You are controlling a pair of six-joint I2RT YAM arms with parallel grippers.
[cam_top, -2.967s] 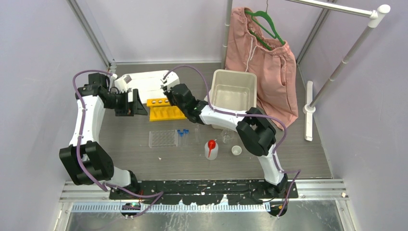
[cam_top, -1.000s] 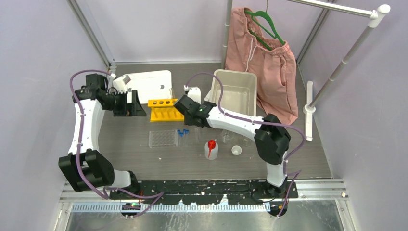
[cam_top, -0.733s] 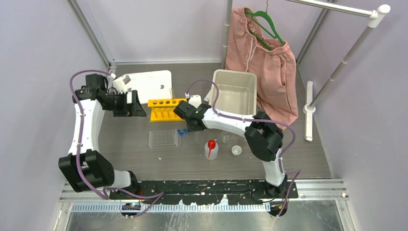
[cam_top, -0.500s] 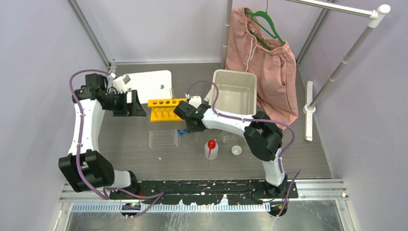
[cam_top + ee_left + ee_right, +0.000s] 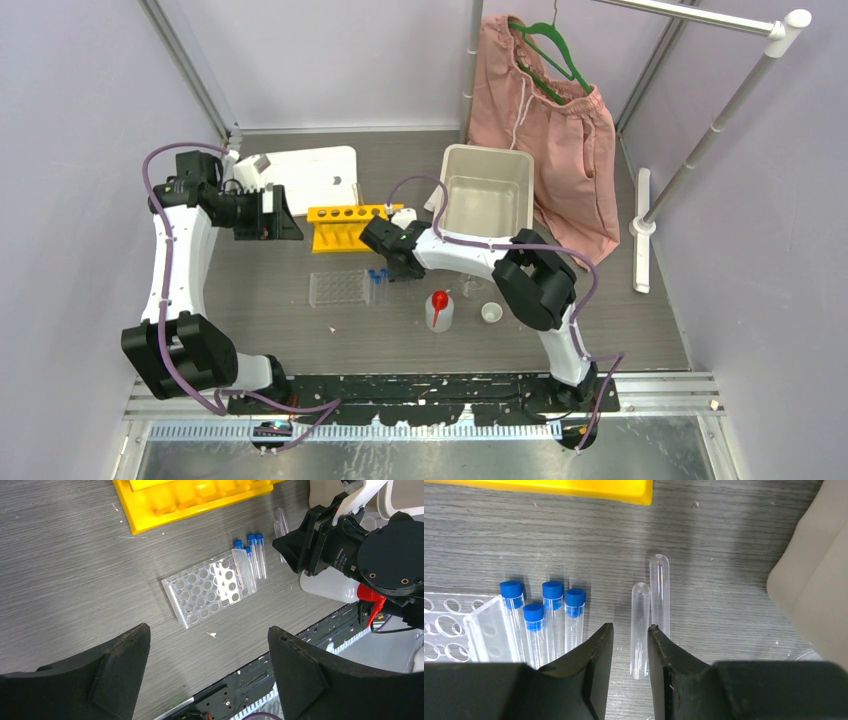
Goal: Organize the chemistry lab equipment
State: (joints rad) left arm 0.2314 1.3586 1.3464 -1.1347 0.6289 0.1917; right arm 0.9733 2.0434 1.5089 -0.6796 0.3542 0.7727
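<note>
My right gripper (image 5: 630,631) is low over the table, jaws a little apart, straddling a clear uncapped tube (image 5: 640,630) that lies flat. There is a gap on the tube's left side. A second clear tube (image 5: 660,592) lies beside it. Several blue-capped tubes (image 5: 544,615) lie against the clear grid rack (image 5: 454,635). The yellow tube rack (image 5: 345,228) stands behind them. The red-spouted squeeze bottle (image 5: 439,310), tiny white cup (image 5: 491,313) and small glassware (image 5: 470,288) stand to the right. My left gripper (image 5: 207,632) hangs wide open and empty, high at the back left (image 5: 275,222).
A white bin (image 5: 487,195) stands just behind my right arm. A flat white board (image 5: 305,170) lies at the back left. Pink shorts (image 5: 545,130) hang from a green hanger on a rail at the back right.
My right gripper has come forward from beside the yellow rack and down over the clear tubes. The left arm has not moved.
</note>
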